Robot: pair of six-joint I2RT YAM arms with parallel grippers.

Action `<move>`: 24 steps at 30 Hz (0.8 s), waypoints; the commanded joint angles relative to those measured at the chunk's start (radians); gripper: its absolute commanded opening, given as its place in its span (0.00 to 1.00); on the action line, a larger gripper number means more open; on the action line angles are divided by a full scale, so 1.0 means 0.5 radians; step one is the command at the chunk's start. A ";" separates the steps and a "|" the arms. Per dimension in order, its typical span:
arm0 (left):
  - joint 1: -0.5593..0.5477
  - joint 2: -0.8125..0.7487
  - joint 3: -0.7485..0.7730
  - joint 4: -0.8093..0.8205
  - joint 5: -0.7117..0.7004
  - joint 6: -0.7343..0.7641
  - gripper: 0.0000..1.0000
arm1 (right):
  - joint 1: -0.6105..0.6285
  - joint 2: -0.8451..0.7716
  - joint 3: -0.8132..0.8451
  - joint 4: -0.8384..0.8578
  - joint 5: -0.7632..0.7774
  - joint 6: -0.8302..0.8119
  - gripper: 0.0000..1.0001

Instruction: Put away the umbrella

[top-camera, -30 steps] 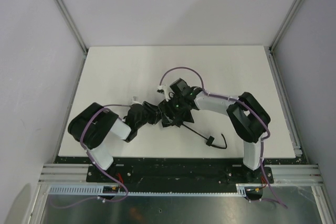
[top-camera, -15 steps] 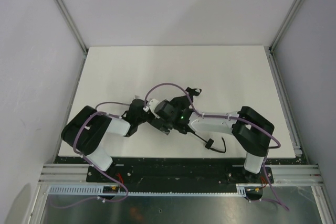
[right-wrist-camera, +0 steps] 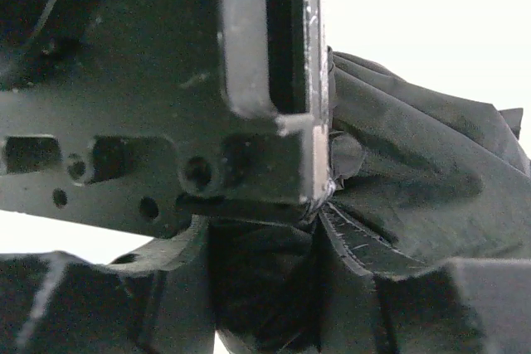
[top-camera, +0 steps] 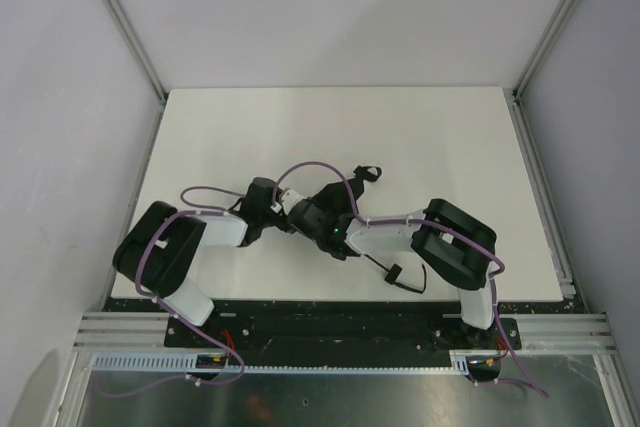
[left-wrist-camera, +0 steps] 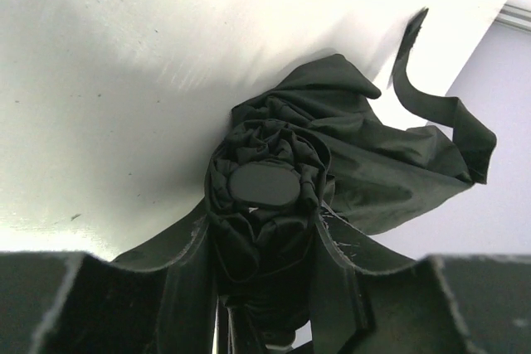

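Note:
The umbrella (left-wrist-camera: 365,163) is a crumpled black bundle with an oval end cap (left-wrist-camera: 261,186), lying near the table's front middle. My left gripper (left-wrist-camera: 261,225) is shut on the rolled part just behind the cap, one finger on each side. In the top view the left gripper (top-camera: 270,209) and right gripper (top-camera: 305,217) meet tip to tip and hide most of the umbrella. Its closing strap (top-camera: 369,172) sticks out behind them, and its wrist cord (top-camera: 398,274) trails toward the front edge. Dark fabric (right-wrist-camera: 415,172) fills the right gripper (right-wrist-camera: 265,271), which is closing on it right beside the left gripper's body (right-wrist-camera: 166,122).
The white table (top-camera: 330,127) is walled by pale panels at the back and sides, with aluminium posts at the corners. Purple cables loop over both arms. The right arm's elbow (top-camera: 455,247) sits low near the front right.
The right gripper has shifted slightly and, from wide open, is now closing on the fabric beside the left gripper. The left arm drew back slightly with the umbrella still in it.

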 commanded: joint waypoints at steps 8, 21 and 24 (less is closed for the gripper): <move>-0.026 -0.051 0.077 -0.522 -0.021 0.163 0.05 | -0.201 0.178 -0.036 -0.371 -0.620 0.126 0.01; 0.152 -0.396 -0.092 -0.144 0.003 0.310 0.98 | -0.508 0.136 -0.031 -0.431 -1.564 0.289 0.00; 0.190 -0.459 -0.177 -0.064 0.038 0.338 0.99 | -0.578 0.160 -0.033 -0.399 -1.743 0.377 0.00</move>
